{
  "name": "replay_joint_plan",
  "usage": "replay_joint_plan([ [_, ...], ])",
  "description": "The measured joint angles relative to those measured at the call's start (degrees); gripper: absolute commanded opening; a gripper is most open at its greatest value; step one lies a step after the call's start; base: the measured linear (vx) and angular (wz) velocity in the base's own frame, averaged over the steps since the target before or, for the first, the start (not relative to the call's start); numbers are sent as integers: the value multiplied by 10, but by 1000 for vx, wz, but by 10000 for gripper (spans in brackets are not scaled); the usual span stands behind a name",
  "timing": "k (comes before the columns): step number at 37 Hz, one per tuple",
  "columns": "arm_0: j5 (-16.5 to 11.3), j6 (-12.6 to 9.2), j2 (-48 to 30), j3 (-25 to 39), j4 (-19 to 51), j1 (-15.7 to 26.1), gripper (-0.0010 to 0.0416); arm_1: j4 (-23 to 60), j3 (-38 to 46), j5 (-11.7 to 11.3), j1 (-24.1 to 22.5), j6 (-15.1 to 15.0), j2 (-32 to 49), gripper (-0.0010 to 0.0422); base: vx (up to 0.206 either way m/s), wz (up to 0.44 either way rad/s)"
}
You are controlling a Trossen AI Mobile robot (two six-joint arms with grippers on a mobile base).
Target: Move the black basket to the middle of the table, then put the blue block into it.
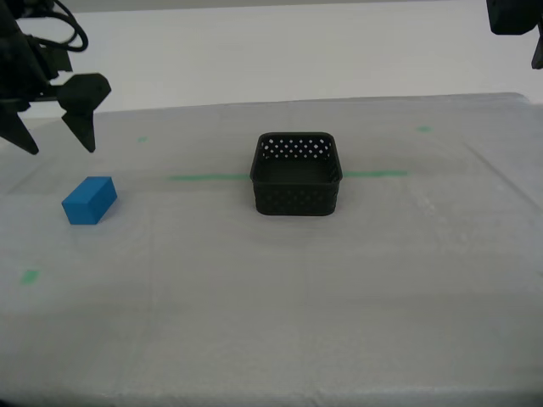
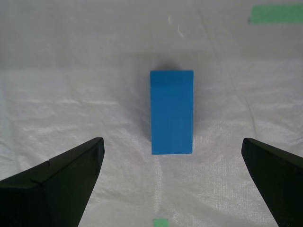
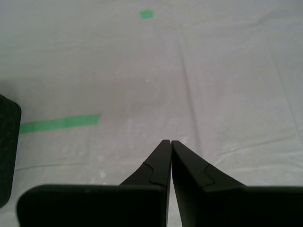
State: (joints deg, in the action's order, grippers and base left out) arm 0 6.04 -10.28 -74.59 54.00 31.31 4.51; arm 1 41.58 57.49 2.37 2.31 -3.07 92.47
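The black basket [image 1: 297,175] stands upright and empty near the middle of the table [image 1: 339,297], on the green tape line. The blue block [image 1: 89,200] lies on the sheeting at the exterior view's left. My second gripper [image 1: 58,140] hangs open above and just behind it. In the second wrist view the blue block [image 2: 172,111] lies ahead between the spread fingers of my second gripper [image 2: 171,142], untouched. My first gripper [image 3: 169,143] is shut on nothing above bare sheeting, with the black basket's edge [image 3: 7,146] beside it. Only part of my first arm [image 1: 513,17] shows at the exterior view's top right.
A green tape line [image 1: 208,177] runs across the table under the basket. Small green tape bits [image 1: 30,276] mark the sheeting near the exterior view's left and far side. The table's front edge runs along the exterior view's bottom.
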Motion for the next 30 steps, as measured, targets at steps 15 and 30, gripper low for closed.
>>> replay_joint_plan([
  [15, 0, 0, 0, 0, 0, 0, 4, -19, 34, 9, 0, -16, 103, 401, 0, 0],
  [30, 0, 0, 0, 0, 0, 0, 5, -58, 36, 15, 0, -16, 181, 401, 0, 0],
])
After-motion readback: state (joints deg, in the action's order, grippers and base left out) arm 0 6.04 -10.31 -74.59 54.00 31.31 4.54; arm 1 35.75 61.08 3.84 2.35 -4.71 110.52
